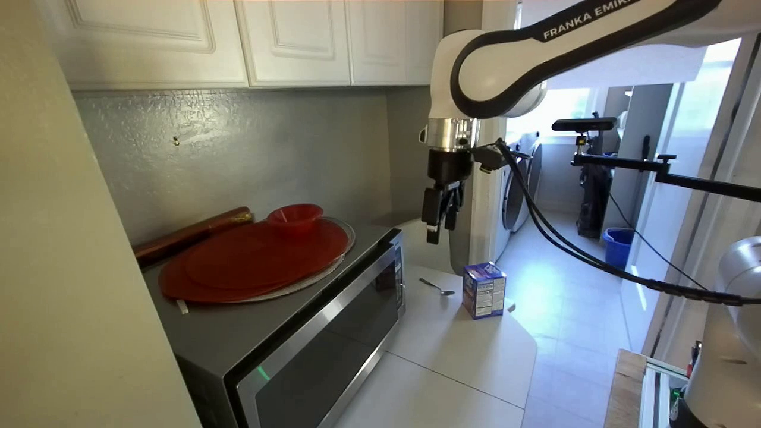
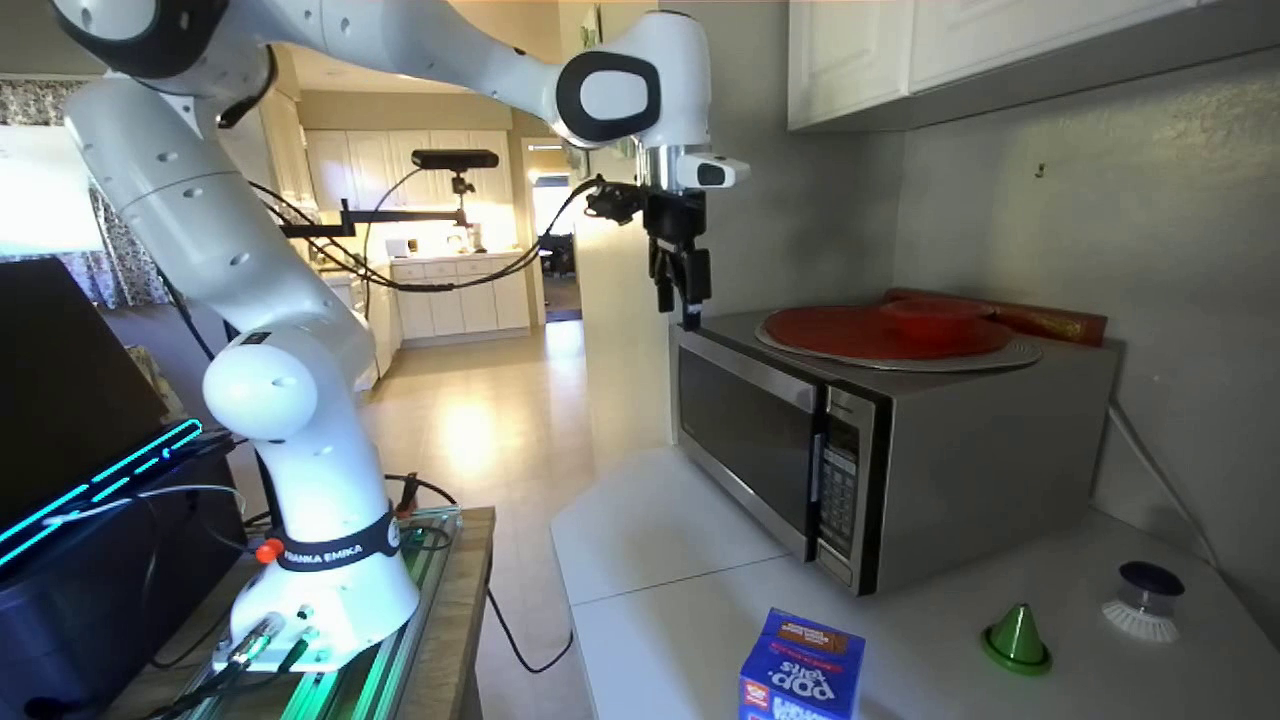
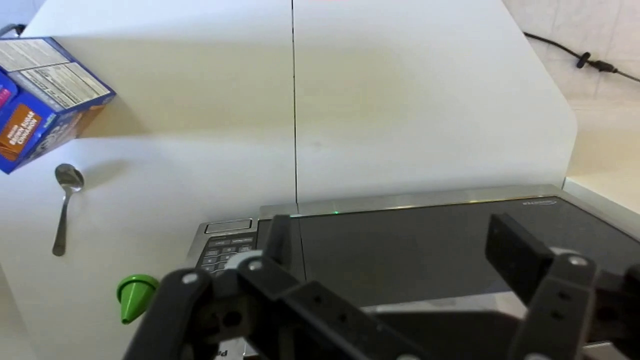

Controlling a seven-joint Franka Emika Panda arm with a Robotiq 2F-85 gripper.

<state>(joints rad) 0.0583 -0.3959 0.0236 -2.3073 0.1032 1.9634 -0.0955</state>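
Observation:
My gripper (image 3: pixel 392 235) is open, with nothing between its fingers. It hangs pointing down in both exterior views (image 1: pixel 442 229) (image 2: pixel 680 308), in the air near the front of a steel microwave (image 2: pixel 745 420). In the wrist view the microwave's dark door (image 3: pixel 390 260) lies behind the fingers. A blue Pop-Tarts box (image 1: pixel 484 291) stands on the white counter (image 1: pixel 452 356); it also shows in the wrist view (image 3: pixel 65 85). A metal spoon (image 3: pixel 62 215) lies near the box. A green cone (image 3: pixel 135 297) stands beside the microwave's keypad end. The gripper touches none of these.
Red round mats (image 1: pixel 238 267) and a red bowl (image 1: pixel 295 217) lie on the microwave, with a long brown-red roll (image 1: pixel 196 235) behind. A scrub brush (image 2: pixel 1145 600) stands near the wall. White cabinets (image 1: pixel 291 41) hang above. A cable (image 1: pixel 547 238) loops from the wrist.

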